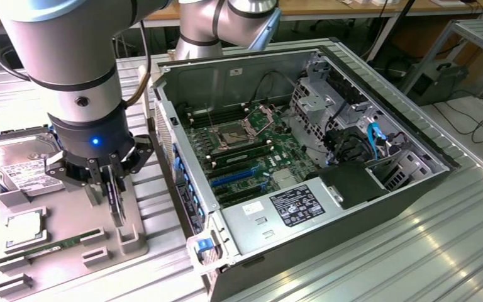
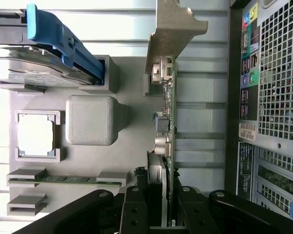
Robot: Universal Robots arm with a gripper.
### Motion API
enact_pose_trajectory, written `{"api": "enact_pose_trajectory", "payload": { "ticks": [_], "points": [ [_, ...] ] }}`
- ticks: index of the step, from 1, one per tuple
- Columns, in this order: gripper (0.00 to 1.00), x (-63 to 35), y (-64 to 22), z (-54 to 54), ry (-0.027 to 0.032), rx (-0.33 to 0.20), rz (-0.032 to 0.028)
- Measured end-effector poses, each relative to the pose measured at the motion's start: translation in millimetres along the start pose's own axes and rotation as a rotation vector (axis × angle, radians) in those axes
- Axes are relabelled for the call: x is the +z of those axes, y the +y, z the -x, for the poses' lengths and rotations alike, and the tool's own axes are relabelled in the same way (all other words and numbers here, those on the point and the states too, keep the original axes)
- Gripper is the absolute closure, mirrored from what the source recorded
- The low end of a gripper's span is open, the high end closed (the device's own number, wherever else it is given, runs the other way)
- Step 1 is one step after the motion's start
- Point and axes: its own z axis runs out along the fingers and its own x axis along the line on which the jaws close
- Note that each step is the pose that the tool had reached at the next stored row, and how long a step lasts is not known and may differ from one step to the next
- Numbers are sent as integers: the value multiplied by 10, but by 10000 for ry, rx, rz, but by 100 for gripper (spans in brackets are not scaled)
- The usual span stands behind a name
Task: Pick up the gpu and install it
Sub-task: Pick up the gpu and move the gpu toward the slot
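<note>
The ribbed metal bench [image 1: 409, 251] carries an open computer case [image 1: 224, 75] lying on its side, motherboard exposed, just beside the jaws on the exterior view's right. The arm [image 1: 65, 63] — fat silver-grey tube with a black wrist — comes straight down, gripper [image 1: 111, 185] pointing at the grey plastic tray [image 1: 57, 207] beneath it. The jaws are pinching the gpu [image 1: 117, 204] by its flat faces. The card stands on edge, thin side up, its long axis level along the tray; in the wrist view the gpu [image 2: 170, 122] runs out from between the jaws with its silver bracket at the far end and the green board on the case side. Beyond the jaws lies a boxy hard drive [image 1: 15, 163]; away from the case sit a square chip [image 1: 25, 229] and a narrow green RAM stick [image 1: 53, 246].
</note>
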Motion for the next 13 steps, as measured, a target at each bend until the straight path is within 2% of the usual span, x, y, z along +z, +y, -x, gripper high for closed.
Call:
{"api": "enact_pose_trajectory", "payload": {
  "ticks": [13],
  "points": [
    [72, -78, 2, -1, 0, 0, -1]
  ]
}}
